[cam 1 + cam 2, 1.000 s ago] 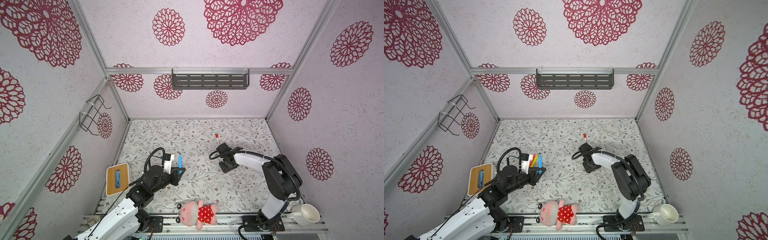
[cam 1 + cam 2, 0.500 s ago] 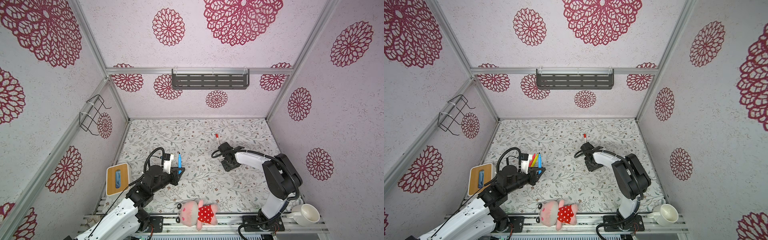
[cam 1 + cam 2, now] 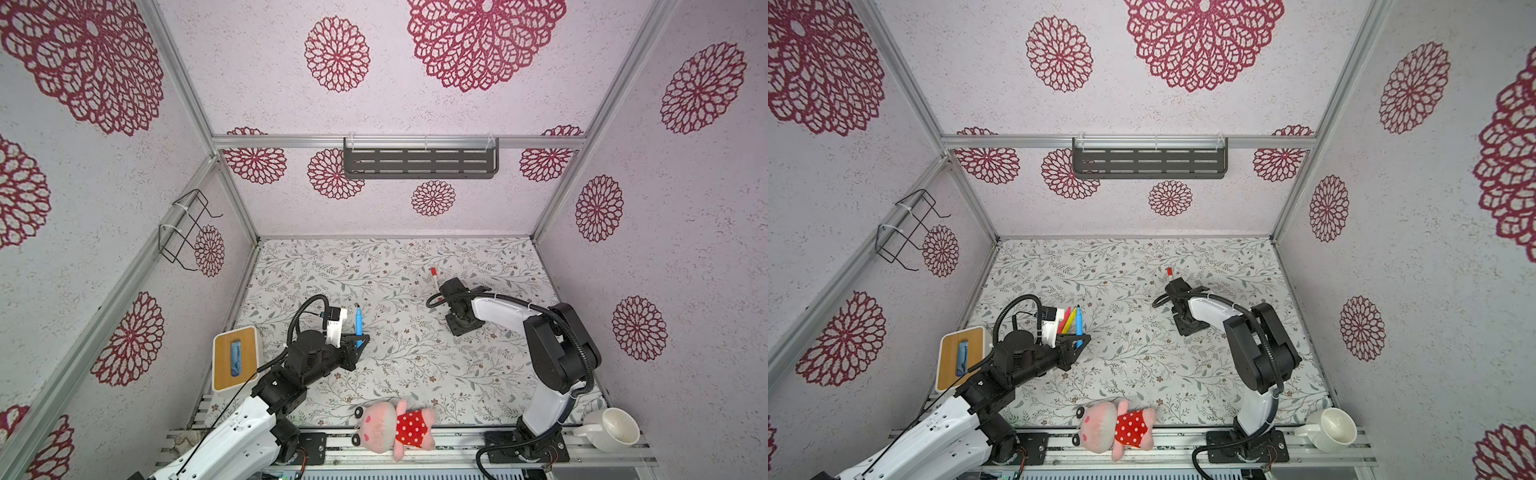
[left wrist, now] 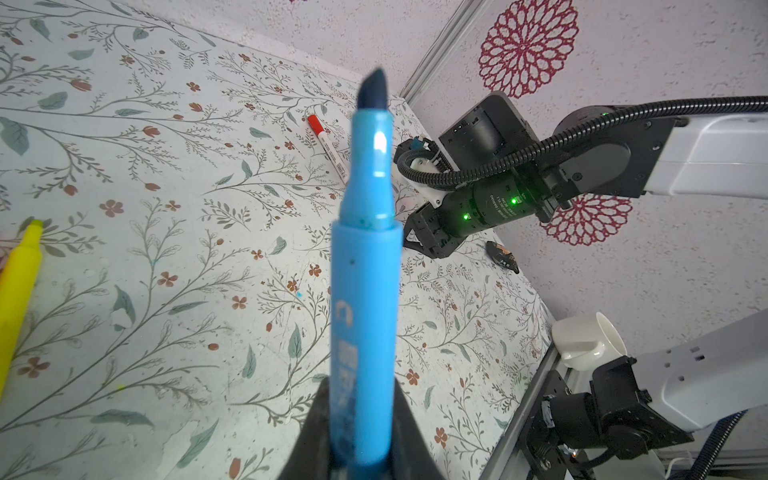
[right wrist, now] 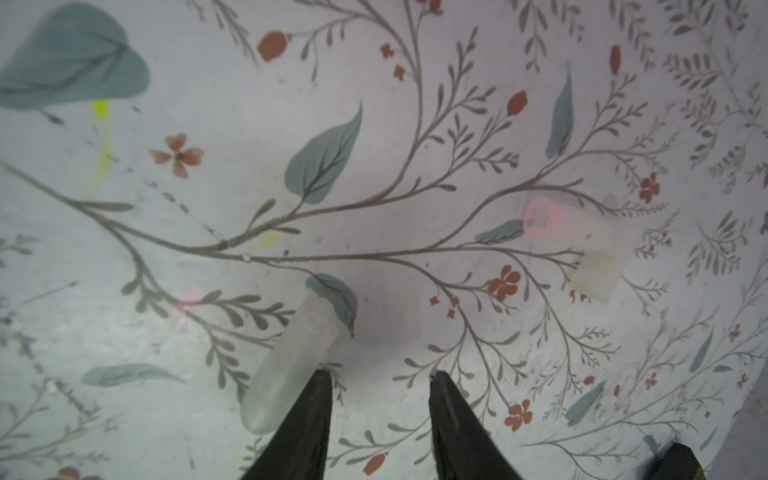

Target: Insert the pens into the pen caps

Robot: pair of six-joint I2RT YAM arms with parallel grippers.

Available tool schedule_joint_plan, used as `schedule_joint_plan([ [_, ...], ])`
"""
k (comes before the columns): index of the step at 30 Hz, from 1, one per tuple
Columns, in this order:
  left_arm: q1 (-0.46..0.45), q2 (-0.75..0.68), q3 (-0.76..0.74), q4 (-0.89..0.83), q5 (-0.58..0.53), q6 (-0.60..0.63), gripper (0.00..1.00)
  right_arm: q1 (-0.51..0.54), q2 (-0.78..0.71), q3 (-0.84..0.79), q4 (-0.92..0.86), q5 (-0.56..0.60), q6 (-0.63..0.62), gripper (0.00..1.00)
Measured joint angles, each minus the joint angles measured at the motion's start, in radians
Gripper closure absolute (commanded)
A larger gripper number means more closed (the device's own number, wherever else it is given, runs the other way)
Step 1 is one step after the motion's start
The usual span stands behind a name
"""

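My left gripper (image 3: 356,341) (image 4: 359,399) is shut on the blue pen (image 3: 358,319) (image 4: 365,270), which stands uncapped with its dark tip up. Beside it a yellow pen (image 3: 1072,318) (image 4: 16,282) and a pink-red pen (image 3: 1064,322) lie on the table. A white pen with a red end (image 3: 433,276) (image 4: 328,143) lies further back. My right gripper (image 3: 460,327) (image 5: 380,380) is open, just above the table. A clear frosted pen cap (image 5: 291,361) lies just outside one finger. A pink cap (image 5: 555,218) and a yellowish cap (image 5: 596,276) lie further off.
A wood-topped tissue box (image 3: 235,357) sits at the left edge. A pink plush toy (image 3: 392,424) lies at the front edge and a white mug (image 3: 615,428) at the front right. A wire rack (image 3: 187,228) and a dark shelf (image 3: 419,162) hang on the walls.
My right gripper has shifted slightly to the right over the table. The left arm holds the blue pen still.
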Motion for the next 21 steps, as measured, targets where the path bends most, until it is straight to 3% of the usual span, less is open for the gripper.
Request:
schedule_joint_plan([
  [16, 0.0, -0.028, 0.0, -0.013, -0.003, 0.001, 1.0, -0.007, -0.002, 0.054, -0.045, 0.017, 0.042, 0.57],
  [21, 0.0, -0.031, 0.0, -0.016, -0.005, 0.001, 1.0, -0.007, -0.041, 0.066, -0.047, -0.041, 0.122, 0.46],
])
